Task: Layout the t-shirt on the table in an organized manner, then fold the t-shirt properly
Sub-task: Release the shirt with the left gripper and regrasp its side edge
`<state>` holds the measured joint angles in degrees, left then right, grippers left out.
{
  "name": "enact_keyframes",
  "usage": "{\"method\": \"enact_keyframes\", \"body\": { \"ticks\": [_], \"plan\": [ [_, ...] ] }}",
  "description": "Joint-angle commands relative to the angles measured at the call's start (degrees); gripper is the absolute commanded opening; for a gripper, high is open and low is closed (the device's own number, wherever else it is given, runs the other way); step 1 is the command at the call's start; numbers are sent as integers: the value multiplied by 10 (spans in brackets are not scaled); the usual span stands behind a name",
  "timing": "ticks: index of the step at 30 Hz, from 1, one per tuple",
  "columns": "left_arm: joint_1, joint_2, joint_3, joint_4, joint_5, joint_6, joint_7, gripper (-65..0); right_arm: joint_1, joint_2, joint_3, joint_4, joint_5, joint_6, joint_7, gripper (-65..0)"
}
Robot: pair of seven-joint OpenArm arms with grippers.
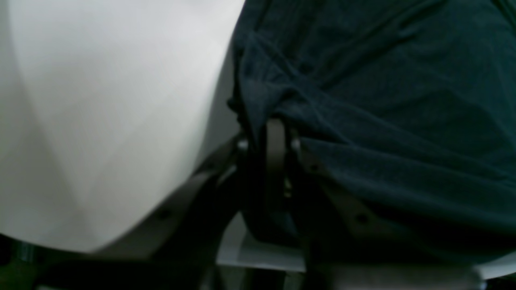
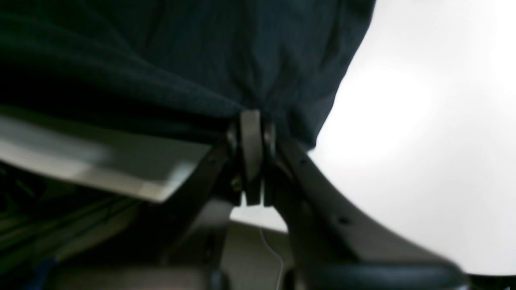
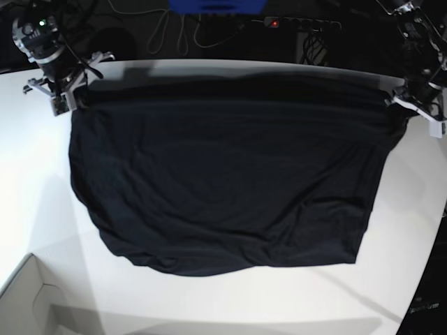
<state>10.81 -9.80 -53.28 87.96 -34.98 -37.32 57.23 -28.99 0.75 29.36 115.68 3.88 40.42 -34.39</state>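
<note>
Currently, a plain black soft-fabric short-sleeved t-shirt [image 3: 230, 181] is spread across the far and middle part of a large, glossy white table [image 3: 230, 300] with curved edges. Its far edge is stretched in a nearly straight line between the two arms, close to the far rim of the table, while the rest of the cloth is draped toward the near side, where it ends in a rounded, slightly wrinkled hem. A broad band of bare white surface is left on the near side and at both ends.

At the far left of the base view, the right gripper [image 3: 70, 94] is seen at the shirt's far-left corner. In the right wrist view, the right gripper [image 2: 252, 121] is shown with its jaws pressed together, a bunch of dark fabric [image 2: 201, 60] being pinched between them at the cloth's edge, with white tabletop [image 2: 423, 141] to the right.

At the far right of the base view, the left gripper [image 3: 412, 105] is placed at the shirt's far-right corner. In the left wrist view, the left gripper [image 1: 270, 137] is seen closed almost fully, a fold of the dark cloth [image 1: 383, 100] being clamped at the fingertips, with bare table [image 1: 100, 121] to the left.

A white box [image 3: 24, 300] is partly visible at the near-left corner.
</note>
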Motion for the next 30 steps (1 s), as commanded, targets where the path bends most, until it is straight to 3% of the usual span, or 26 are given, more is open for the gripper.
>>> {"method": "enact_keyframes", "body": {
  "ticks": [1,16,22,30],
  "plan": [
    [-13,-11,-3,10,-8,-1,-15,-647,6,2,5,11,5,-4,8,-650],
    [-116,-11,12,-29,-2,7,-15,-647,97,2,0,-12,1,-4,4,-650],
    [-155,-35,66,-102,-2,7,-22,-647,129,0,0,-45,-30,-4,4,-650],
    [-207,-55,71,-177,4,7,-22,-648,161,3,0,-98,-34,-4,4,-650]
  ]
}}
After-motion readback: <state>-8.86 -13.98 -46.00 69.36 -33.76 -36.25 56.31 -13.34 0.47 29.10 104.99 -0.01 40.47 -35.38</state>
